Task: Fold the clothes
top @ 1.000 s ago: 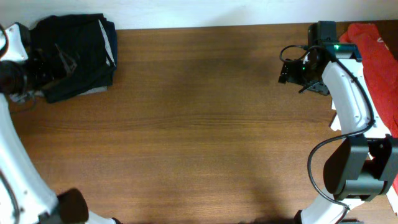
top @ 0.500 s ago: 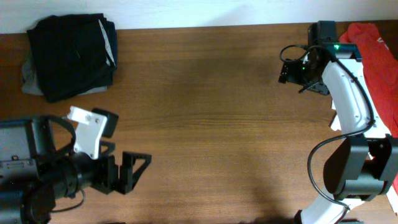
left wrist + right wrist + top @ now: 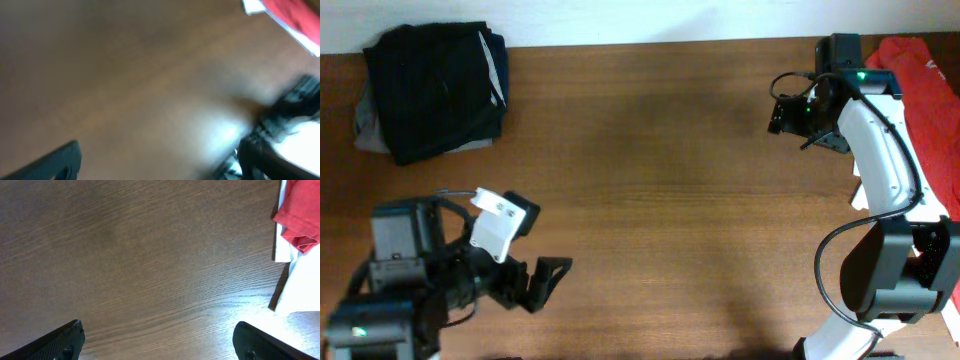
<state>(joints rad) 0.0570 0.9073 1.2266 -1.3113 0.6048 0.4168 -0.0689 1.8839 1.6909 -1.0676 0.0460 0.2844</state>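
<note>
A folded dark garment (image 3: 435,90) lies at the table's far left corner. A red garment (image 3: 932,110) lies in a pile at the far right edge, and shows in the right wrist view (image 3: 300,217) and blurred in the left wrist view (image 3: 295,20). My left gripper (image 3: 545,285) is open and empty above bare wood at the front left; its view is blurred, with the fingers (image 3: 160,160) wide apart. My right gripper (image 3: 782,115) is open and empty over bare wood at the far right, left of the red garment; its fingers (image 3: 160,340) are wide apart.
The wooden table (image 3: 660,200) spans the view. White sheets or cloth (image 3: 300,280) lie under the red garment at the right edge. The right arm's base (image 3: 900,270) stands at the front right.
My left arm has swung from the dark garment at the far left down to the front left, and then a little to the right. The right arm has not moved.
</note>
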